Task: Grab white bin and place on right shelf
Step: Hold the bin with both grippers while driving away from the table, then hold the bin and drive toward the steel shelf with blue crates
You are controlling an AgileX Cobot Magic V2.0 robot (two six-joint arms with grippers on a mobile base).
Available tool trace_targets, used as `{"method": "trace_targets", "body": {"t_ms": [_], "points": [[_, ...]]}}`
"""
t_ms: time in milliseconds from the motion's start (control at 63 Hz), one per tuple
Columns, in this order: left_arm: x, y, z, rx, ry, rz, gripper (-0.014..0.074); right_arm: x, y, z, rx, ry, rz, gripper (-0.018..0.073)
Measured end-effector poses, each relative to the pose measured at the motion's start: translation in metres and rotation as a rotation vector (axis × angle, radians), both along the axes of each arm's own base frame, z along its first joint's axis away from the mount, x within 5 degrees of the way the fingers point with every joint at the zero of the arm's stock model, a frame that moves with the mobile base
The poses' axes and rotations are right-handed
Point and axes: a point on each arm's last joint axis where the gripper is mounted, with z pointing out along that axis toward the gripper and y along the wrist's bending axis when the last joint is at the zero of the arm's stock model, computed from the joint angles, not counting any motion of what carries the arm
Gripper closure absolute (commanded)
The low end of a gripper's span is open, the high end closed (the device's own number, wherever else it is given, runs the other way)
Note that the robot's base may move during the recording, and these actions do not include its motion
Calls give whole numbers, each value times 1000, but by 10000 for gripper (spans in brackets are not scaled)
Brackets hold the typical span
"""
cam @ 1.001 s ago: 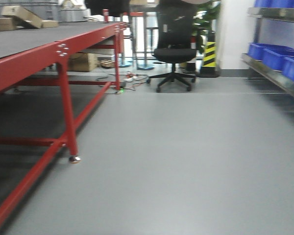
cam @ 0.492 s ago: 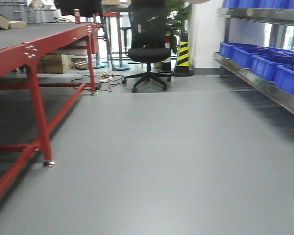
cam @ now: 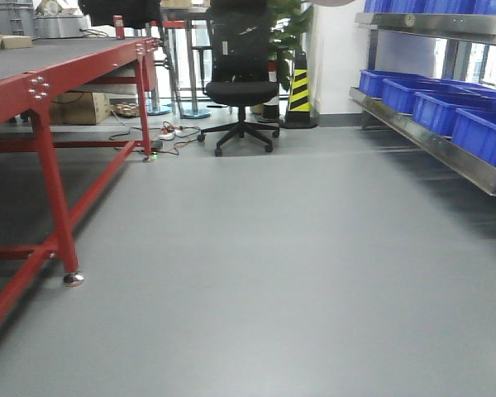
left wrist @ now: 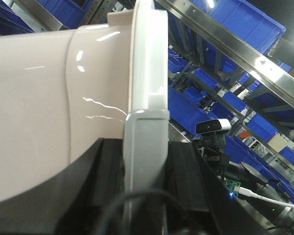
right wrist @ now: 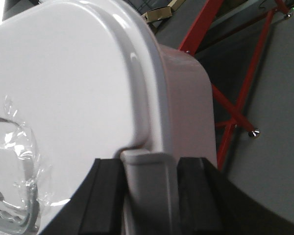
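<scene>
The white bin (left wrist: 34, 107) fills the left wrist view, its pale tub side and white lid edge turned sideways. My left gripper (left wrist: 144, 161) is shut on the grey latch at the bin's rim, black fingers (left wrist: 100, 181) on both sides. In the right wrist view the white bin (right wrist: 63, 83) shows its flat lid with a taped clear patch. My right gripper (right wrist: 149, 188) is shut on the latch at the other end. The right shelf (cam: 434, 141), a steel rack, runs along the right in the front view; the bin and grippers are out of that view.
Blue crates (cam: 459, 116) sit on the steel rack. A red-framed table (cam: 45, 157) with a dark top stands at the left. A black office chair (cam: 241, 91), a striped cone (cam: 298, 89), cables and a cardboard box are at the far end of the grey floor.
The front view has swung right: the red table slid left and more of the steel rack with blue crates has come into view on the right.
</scene>
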Motion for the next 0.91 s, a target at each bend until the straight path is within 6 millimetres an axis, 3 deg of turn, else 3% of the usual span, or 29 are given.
{"method": "trace_targets", "body": {"t_ms": [905], "points": [[-1, -1, 0, 0, -1, -3, 713, 0, 0, 0, -3, 0, -2, 502]]}}
